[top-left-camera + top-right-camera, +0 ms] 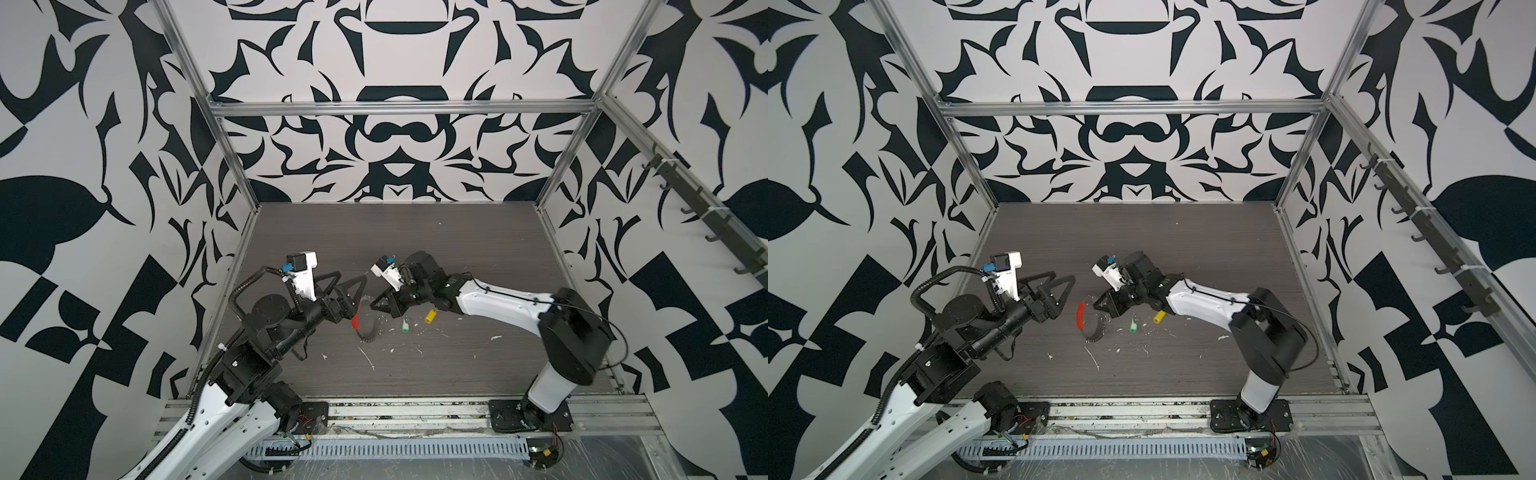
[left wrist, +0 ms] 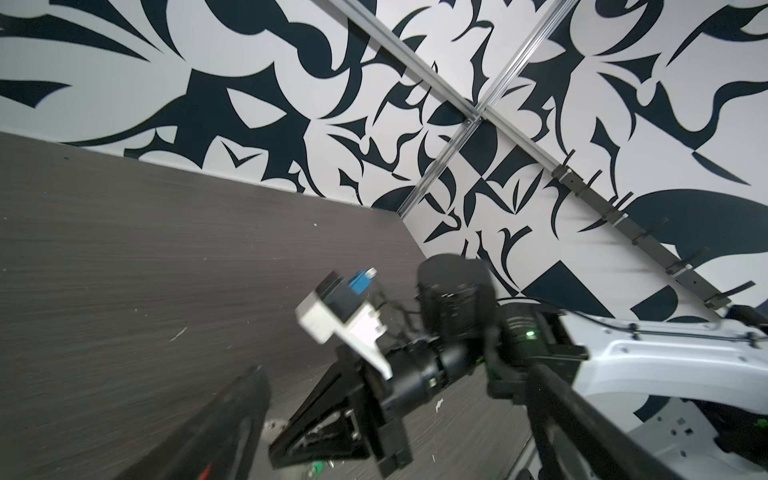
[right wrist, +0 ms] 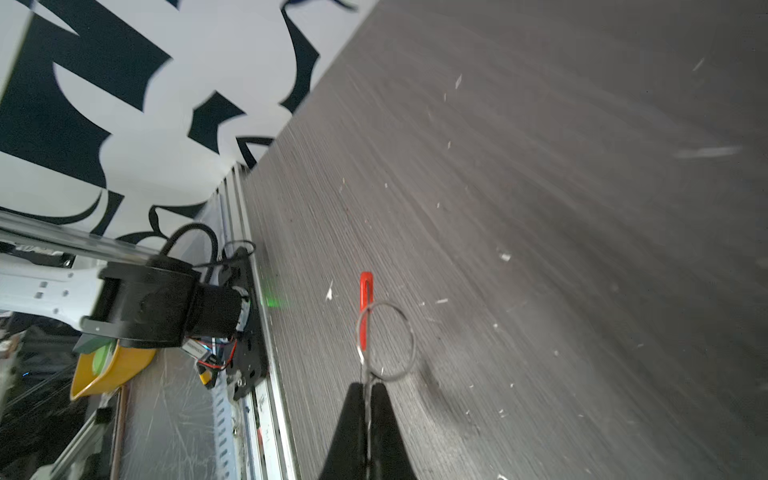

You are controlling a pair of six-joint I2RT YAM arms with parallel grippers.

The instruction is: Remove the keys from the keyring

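Observation:
The keyring [image 1: 368,330] [image 1: 1096,333], a thin grey hoop with a red sleeve [image 1: 355,318], is held tilted above the table. My right gripper [image 1: 375,304] [image 3: 368,384] is shut on its wire. In the right wrist view the red sleeve [image 3: 365,307] and a silver ring [image 3: 409,332] stick out past the fingertips. Two keys lie on the table to the right of the hoop, apart from it: a green one [image 1: 404,325] [image 1: 1133,326] and a yellow one [image 1: 431,316] [image 1: 1158,317]. My left gripper [image 1: 353,276] [image 1: 1064,275] hangs open and empty, just left of the hoop and above it.
White scraps [image 1: 368,357] litter the dark wood-grain table [image 1: 415,249]. Patterned walls and aluminium posts [image 1: 232,158] close in three sides. A metal rail [image 1: 415,409] runs along the front edge. A yellow bowl [image 3: 108,370] sits beyond the table edge in the right wrist view.

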